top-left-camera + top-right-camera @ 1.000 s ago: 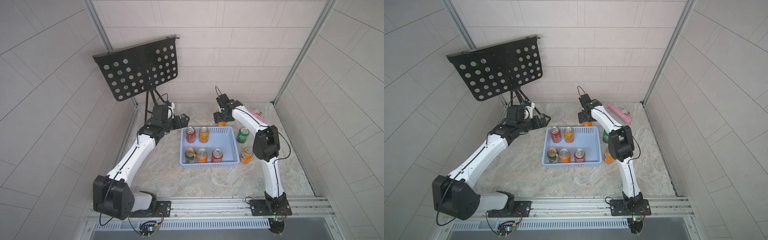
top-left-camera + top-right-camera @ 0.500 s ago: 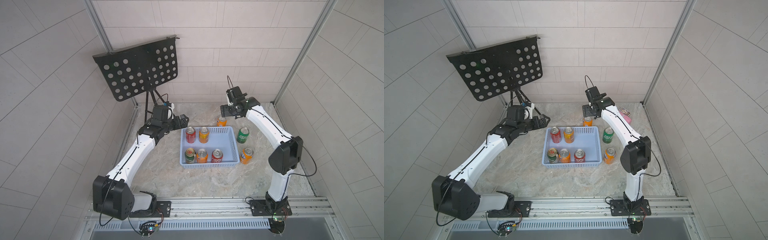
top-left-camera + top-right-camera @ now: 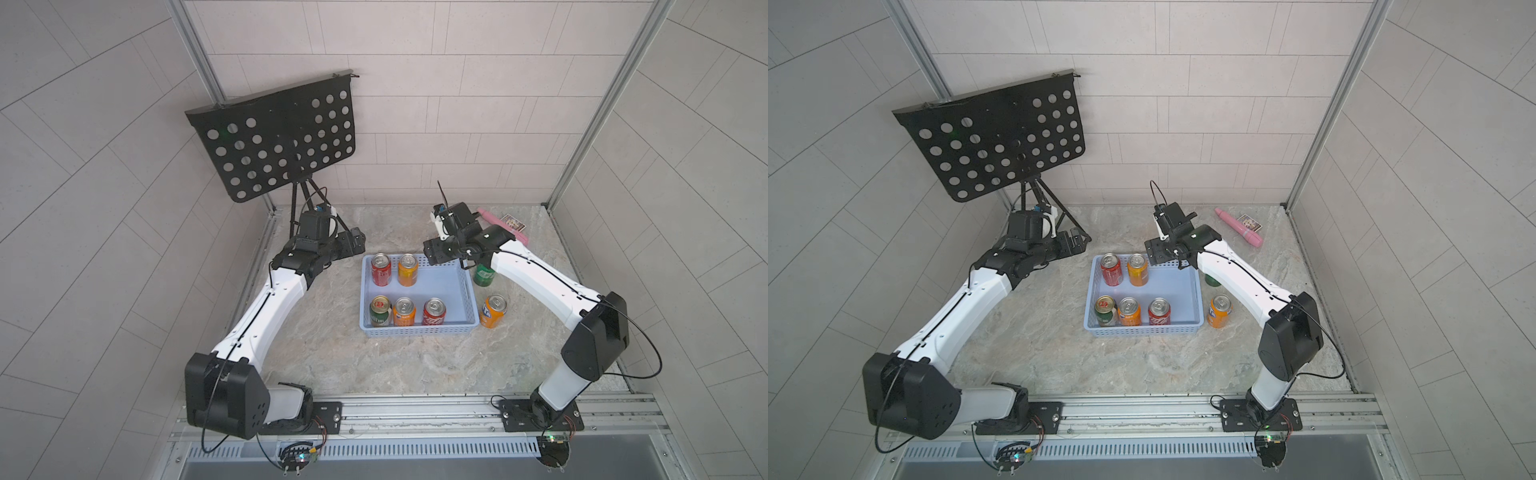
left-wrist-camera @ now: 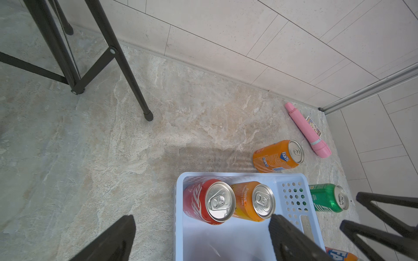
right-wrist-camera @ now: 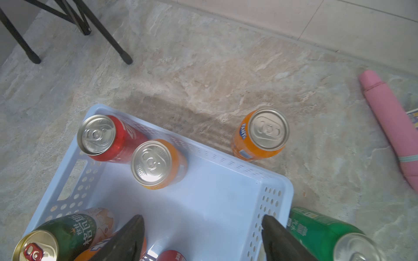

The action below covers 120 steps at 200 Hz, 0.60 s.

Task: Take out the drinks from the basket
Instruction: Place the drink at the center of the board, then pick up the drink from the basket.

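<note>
Basket (image 3: 440, 286) long axis runs arm to arm; its five cans (image 3: 404, 312) stand upright. Left gripper (image 4: 201, 217), right gripper (image 5: 202, 217): jaws apart, empty.

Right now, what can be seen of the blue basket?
The basket is a shallow, light-blue plastic rectangle with perforated walls and a slot handle at each short end. It sits flat on the stone table, holding five upright cans: two at the far wall, three along the near wall. No jaws touch it.
</note>
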Motion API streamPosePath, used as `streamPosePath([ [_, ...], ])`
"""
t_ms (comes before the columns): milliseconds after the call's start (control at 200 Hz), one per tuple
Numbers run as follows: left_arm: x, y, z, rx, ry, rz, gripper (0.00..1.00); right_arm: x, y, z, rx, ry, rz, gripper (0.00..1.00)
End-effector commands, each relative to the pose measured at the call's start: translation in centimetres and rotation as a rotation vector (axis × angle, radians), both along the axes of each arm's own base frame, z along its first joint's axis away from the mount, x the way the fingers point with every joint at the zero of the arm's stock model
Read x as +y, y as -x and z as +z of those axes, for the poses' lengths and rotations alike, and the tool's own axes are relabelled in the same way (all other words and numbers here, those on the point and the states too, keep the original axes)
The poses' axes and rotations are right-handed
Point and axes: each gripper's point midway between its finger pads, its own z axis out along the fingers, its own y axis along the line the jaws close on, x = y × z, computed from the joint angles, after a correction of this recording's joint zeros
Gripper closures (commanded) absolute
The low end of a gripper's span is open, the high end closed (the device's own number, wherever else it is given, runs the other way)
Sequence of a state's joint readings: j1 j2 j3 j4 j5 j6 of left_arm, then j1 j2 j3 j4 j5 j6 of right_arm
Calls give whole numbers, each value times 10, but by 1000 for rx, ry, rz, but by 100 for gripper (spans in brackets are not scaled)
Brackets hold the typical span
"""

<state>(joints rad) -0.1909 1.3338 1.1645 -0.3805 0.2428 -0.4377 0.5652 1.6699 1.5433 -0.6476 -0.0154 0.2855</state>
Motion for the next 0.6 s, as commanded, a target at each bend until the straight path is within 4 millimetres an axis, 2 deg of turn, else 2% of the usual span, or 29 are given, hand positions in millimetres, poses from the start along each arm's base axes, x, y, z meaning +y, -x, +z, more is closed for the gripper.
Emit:
streamPosePath([
  [0, 9, -1, -9, 41, 23, 29, 0, 9, -9, -2, -37, -32, -9, 14],
  [210, 15, -4, -15, 69, 57, 49, 0, 12, -18, -28, 16, 5, -46, 14],
  [595, 11, -5, -12, 71, 86, 23, 0, 22, -24, -52, 64, 55, -60, 14],
])
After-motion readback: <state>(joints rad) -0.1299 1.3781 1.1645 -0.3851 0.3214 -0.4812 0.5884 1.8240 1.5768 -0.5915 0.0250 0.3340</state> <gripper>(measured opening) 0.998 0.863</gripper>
